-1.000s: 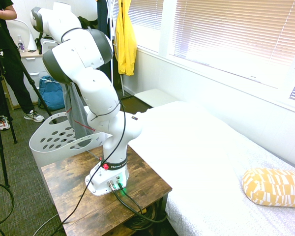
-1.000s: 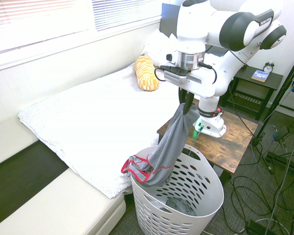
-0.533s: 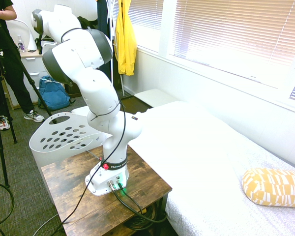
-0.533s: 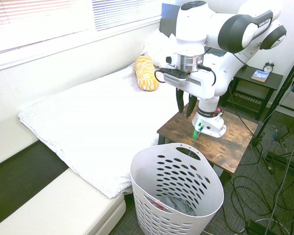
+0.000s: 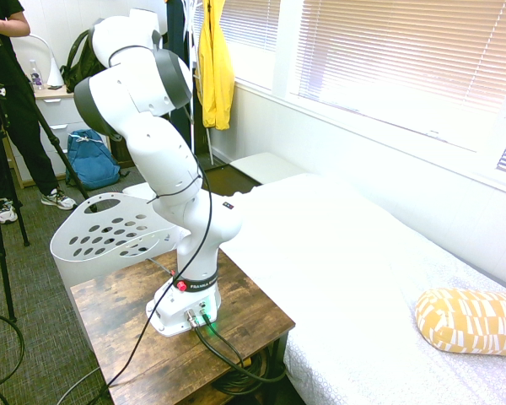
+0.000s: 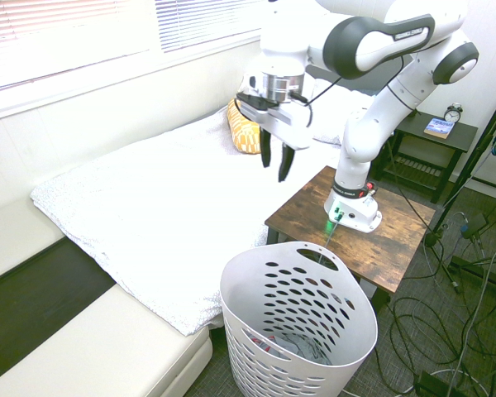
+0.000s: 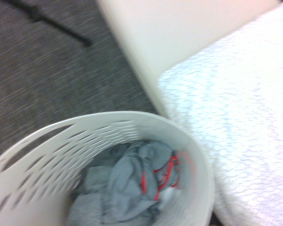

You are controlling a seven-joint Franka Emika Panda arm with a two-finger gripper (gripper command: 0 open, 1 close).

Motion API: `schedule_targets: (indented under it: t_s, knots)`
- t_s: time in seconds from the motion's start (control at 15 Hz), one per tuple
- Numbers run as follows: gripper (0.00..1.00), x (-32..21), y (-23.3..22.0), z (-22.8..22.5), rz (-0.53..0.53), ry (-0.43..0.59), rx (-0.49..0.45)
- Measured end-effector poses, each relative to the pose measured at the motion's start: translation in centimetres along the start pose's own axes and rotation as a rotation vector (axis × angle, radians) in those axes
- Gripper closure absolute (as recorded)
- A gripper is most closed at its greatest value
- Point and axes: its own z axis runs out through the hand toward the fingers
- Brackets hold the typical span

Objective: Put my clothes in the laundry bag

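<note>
Clothes [image 7: 127, 181], crumpled grey, red-trimmed

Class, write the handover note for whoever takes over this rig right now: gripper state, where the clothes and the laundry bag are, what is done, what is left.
Gripper: open, empty, raised above the bed, off to the side of the laundry bag.
Clothes: grey bundle with red trim lying at the bottom of the laundry bag, fully inside the rim.
Laundry bag: upright on the floor beside the bed and the wooden table.
Done: clothes are in the bag and released.
Left: nothing visible remains to pick up; probably only parking the arm.
</note>
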Motion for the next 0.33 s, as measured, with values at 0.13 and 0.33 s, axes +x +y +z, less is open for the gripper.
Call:
schedule_targets:
  t_s: [0.13, 0.33]
  knots:
    - [0.00, 7.3, 6.4, 3.9, 0.138, 0.040, -0.045]
    - [0.00, 16.5, 18.5, 7.8, 0.364, 0.057, -0.078]
